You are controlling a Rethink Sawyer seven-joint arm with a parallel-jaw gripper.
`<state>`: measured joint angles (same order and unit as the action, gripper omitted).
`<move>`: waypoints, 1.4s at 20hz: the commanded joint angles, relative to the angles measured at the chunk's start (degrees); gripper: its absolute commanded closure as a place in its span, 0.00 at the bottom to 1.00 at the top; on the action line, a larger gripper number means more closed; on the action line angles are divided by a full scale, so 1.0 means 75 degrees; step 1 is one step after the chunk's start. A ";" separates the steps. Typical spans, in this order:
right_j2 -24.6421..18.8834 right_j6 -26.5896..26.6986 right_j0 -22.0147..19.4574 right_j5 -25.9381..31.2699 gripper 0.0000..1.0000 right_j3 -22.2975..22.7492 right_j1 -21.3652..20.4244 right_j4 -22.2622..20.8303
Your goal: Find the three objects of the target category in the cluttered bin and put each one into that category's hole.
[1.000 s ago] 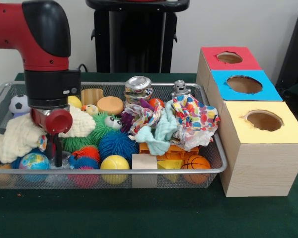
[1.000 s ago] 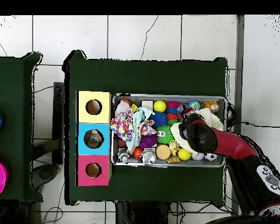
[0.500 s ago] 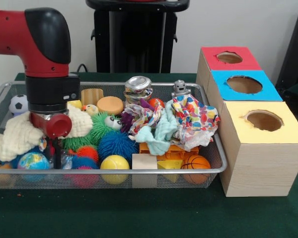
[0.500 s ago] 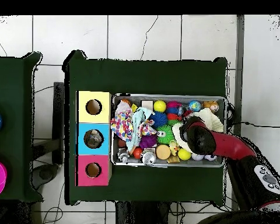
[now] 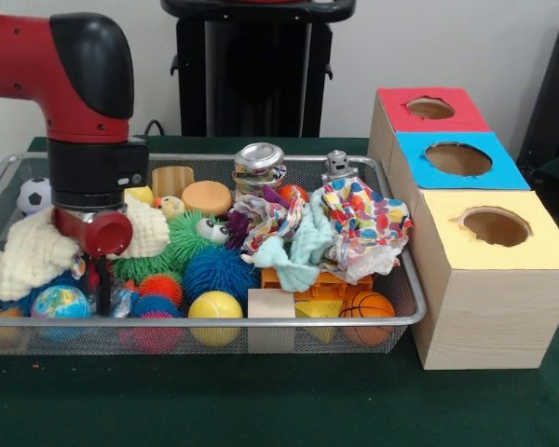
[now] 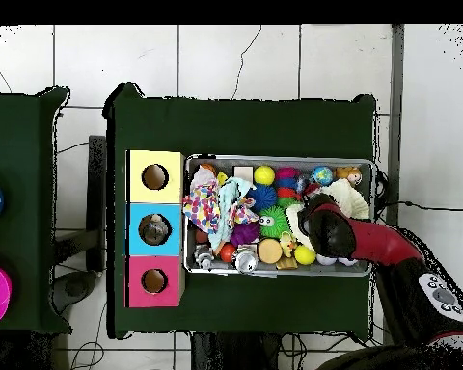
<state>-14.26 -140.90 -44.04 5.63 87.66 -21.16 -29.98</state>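
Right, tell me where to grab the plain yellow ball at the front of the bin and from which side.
Take the yellow ball across its widest part, coming straight down from above. It is round, so any opposing pair of sides would probably do, and its top is bare. The bin's mesh wall blocks the front, and the blue spiky ball crowds it behind, so pinching left to right looks safest.

Arm (image 5: pixel 70 84) vertical, pincer (image 5: pixel 100 291) low

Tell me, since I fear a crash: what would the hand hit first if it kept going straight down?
Probably the globe ball or the clutter beside it; the hand already sits low among the toys, so depth is unclear.
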 commanded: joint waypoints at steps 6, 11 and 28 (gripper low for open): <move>0.0081 -0.0825 0.0291 -0.0196 0.00 0.1346 0.0214 0.0270; 0.0874 -0.1598 0.1189 -0.0992 0.00 0.1742 0.0195 0.0808; 0.1073 -0.1165 0.1647 -0.1475 0.00 0.2338 0.0207 0.2111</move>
<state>-5.47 -140.90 -34.72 -8.43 97.95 -22.37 -16.80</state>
